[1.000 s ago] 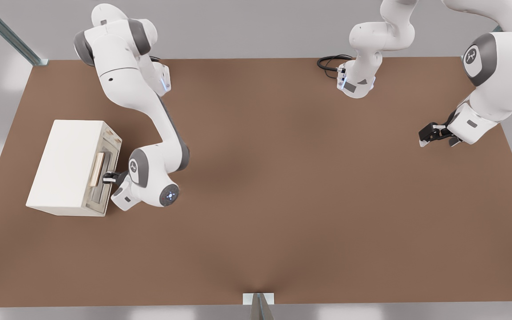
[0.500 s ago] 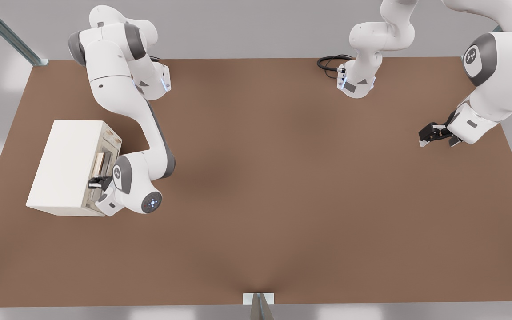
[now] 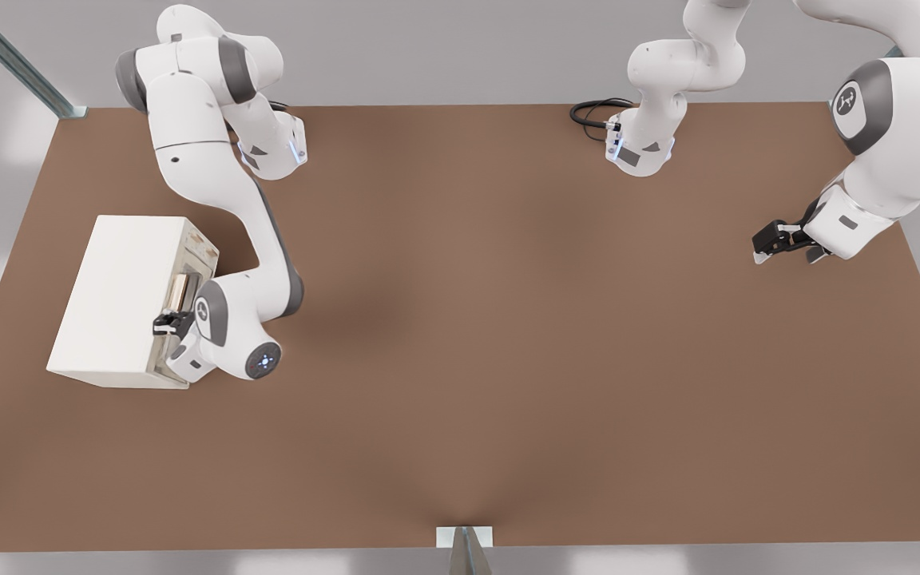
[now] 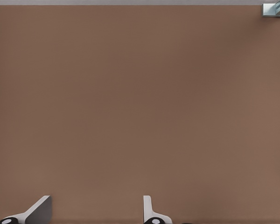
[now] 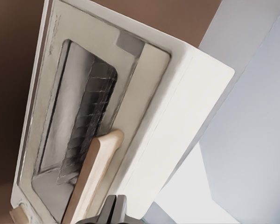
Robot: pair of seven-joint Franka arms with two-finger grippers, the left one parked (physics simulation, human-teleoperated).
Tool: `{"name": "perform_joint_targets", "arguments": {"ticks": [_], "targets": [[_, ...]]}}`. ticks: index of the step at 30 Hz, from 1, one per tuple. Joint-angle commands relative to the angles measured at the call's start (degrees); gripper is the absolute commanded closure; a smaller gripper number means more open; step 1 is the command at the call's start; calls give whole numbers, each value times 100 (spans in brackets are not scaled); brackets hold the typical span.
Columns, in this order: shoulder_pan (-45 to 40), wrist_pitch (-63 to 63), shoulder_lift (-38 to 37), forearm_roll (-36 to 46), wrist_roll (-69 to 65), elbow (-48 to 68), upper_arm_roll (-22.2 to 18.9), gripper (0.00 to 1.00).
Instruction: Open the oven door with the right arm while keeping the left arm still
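The cream-white oven (image 3: 116,295) stands at the front view's left, its door (image 3: 201,254) facing the table's middle. In the right wrist view the oven door (image 5: 51,107) lies flat against the oven front, with a dark glass window (image 5: 84,116) and a tan bar handle (image 5: 94,175). The right arm (image 3: 224,200) bends down to the door. Its gripper (image 3: 164,322) sits at the near end of the handle (image 3: 180,289), by the oven's top edge. The gripper (image 5: 114,210) is shut, its fingers pressed together right beside the handle, with nothing seen between them.
The brown table (image 3: 508,359) stretches wide to the front view's right of the oven. The left arm (image 3: 891,144) hangs over the far right with its gripper (image 3: 779,239) above the table. A black cable (image 3: 592,112) lies at the back edge. A metal post (image 3: 466,551) stands at the front edge.
The right arm has swung toward the oven. Its gripper went from in front of the door's lower part to the handle's near end by the top edge. The door has not moved.
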Motion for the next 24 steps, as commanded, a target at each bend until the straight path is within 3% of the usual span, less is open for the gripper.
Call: {"name": "perform_joint_targets", "arguments": {"ticks": [1,24], "targets": [[-5,161,-6,-1,-53,-75,-12,100],[48,241,64,51,61,-234,-3,100]]}}
